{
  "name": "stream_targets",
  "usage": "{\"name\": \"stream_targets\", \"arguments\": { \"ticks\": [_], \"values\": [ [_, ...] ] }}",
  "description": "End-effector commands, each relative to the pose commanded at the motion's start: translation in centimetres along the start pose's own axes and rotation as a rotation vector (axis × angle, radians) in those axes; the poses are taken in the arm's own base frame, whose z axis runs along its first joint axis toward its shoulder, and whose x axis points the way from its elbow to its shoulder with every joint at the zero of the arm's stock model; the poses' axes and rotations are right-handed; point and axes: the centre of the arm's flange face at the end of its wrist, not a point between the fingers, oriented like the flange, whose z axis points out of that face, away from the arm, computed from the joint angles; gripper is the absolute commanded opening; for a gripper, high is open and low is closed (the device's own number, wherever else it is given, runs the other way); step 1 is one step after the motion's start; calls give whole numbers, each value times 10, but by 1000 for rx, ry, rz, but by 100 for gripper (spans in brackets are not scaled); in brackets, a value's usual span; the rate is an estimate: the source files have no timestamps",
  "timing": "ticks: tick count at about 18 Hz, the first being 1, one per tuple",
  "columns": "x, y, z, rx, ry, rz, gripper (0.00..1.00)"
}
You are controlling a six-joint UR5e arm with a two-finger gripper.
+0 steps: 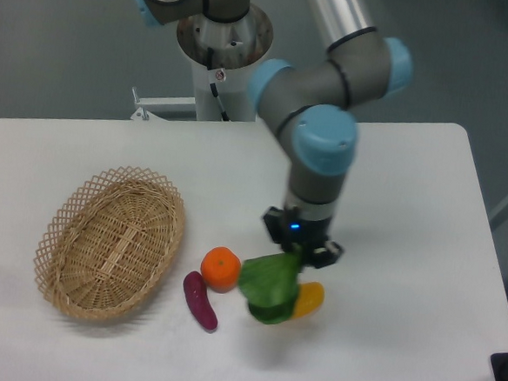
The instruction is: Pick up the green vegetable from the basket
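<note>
The green vegetable (268, 287), a broad-leaved bright green toy, hangs in the air over the right part of the table, held by my gripper (302, 252), which is shut on its upper end. It covers most of the yellow oblong fruit (308, 300) behind it. The basket (111, 241), an oval tan wicker one, lies far to the left with nothing inside. My gripper's fingertips are visible above the leaves.
An orange (221, 268) and a small purple eggplant (200, 301) lie between the basket and the held vegetable. The arm's grey base (223, 40) stands at the back. The table's right edge runs near x 600.
</note>
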Motion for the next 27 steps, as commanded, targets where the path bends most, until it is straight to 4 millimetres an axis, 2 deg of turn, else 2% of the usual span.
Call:
{"name": "stream_targets", "arguments": {
  "ticks": [5,8,14,27],
  "values": [
    [-40,36,-9,-22,27,72,25],
    [-60,57,-7,-79,45,111,25],
    [-81,68,3,-113,58,152,26],
    [-81,65,6,-121,69,158,26]
  ]
}}
